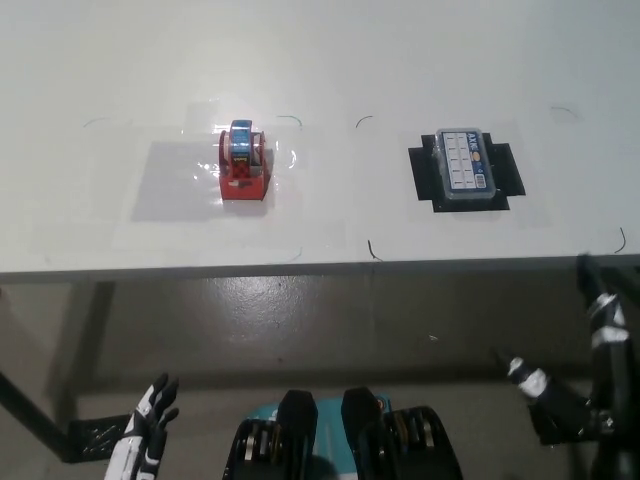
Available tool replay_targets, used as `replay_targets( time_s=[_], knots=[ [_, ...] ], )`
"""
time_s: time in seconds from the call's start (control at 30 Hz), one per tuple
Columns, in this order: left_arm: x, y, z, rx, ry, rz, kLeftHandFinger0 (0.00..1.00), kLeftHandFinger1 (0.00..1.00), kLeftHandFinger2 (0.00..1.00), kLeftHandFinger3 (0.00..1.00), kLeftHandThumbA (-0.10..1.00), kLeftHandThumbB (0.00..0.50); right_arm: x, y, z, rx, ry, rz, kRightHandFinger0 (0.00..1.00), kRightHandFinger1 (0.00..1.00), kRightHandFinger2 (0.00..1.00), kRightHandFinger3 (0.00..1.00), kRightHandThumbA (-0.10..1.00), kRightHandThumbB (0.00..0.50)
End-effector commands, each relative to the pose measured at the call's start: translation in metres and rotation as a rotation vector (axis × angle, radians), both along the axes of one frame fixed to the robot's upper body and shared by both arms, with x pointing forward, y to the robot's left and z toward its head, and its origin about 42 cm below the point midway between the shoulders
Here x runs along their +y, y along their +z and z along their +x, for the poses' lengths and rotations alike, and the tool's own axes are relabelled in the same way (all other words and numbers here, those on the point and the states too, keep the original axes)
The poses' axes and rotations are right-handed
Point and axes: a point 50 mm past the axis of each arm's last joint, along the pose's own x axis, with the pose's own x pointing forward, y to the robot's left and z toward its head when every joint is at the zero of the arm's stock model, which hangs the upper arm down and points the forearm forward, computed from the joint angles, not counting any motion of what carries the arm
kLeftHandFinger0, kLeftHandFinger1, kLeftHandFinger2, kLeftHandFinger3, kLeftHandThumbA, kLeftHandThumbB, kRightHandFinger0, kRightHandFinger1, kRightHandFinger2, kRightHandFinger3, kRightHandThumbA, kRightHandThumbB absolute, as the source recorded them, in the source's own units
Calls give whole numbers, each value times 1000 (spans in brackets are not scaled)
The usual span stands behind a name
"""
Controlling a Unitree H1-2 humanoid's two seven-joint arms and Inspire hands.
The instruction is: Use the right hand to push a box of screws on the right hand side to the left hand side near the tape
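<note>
The box of screws, a clear case with a blue-and-white label, lies on a black cross-shaped mark on the table's right side. The tape, a red dispenser with a blue roll, stands on the left side. My black right hand is below the table's front edge at the lower right, fingers spread, holding nothing, well short of the box. My white left hand rests low at the bottom left, fingers apart.
The white table fills the upper half; its front edge runs across at mid-height. Thin pen marks outline zones around both objects. Below the edge are grey floor and table legs.
</note>
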Motion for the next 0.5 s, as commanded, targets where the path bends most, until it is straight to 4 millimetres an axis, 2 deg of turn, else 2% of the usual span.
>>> replay_targets(
  time_s=[0.0,0.13,0.2,0.23,0.27,0.3,0.33,0.43,0.47],
  knots=[
    [-6,12,-3,-67,-34,-33,1000,1000,1000,1000,954,211,1,43,30,-174,35,71,1000,1000,1000,1000,1000,391],
    [-7,13,-2,-71,-41,-41,1000,1000,1000,1000,945,196,-2,57,70,-187,46,97,1000,1000,1000,1000,1000,452],
    [-7,14,-1,-76,-45,-40,1000,1000,1000,1000,942,197,-5,65,92,-186,20,87,1000,1000,1000,1000,1000,469],
    [-8,15,0,-79,-48,-39,1000,1000,1000,1000,942,196,-6,69,99,-184,15,89,1000,1000,1000,1000,1000,458],
    [-7,15,1,-81,-50,-37,1000,1000,1000,1000,943,198,-8,74,108,-186,12,94,1000,1000,1000,1000,1000,425],
    [-7,16,2,-82,-51,-36,1000,1000,1000,1000,943,198,-9,76,111,-188,11,96,1000,1000,1000,1000,1000,350],
    [-7,17,3,-86,-53,-35,1000,1000,1000,1000,943,197,-11,84,117,-192,14,108,1000,1000,1000,1000,1000,366],
    [-6,17,4,-86,-66,-43,1000,1000,1000,1000,931,188,-15,102,133,-180,20,158,1000,1000,1000,1000,1000,245],
    [-6,17,5,-86,-68,-44,1000,1000,1000,1000,930,189,-16,106,137,-167,26,177,1000,1000,1000,1000,1000,234]
  ],
)
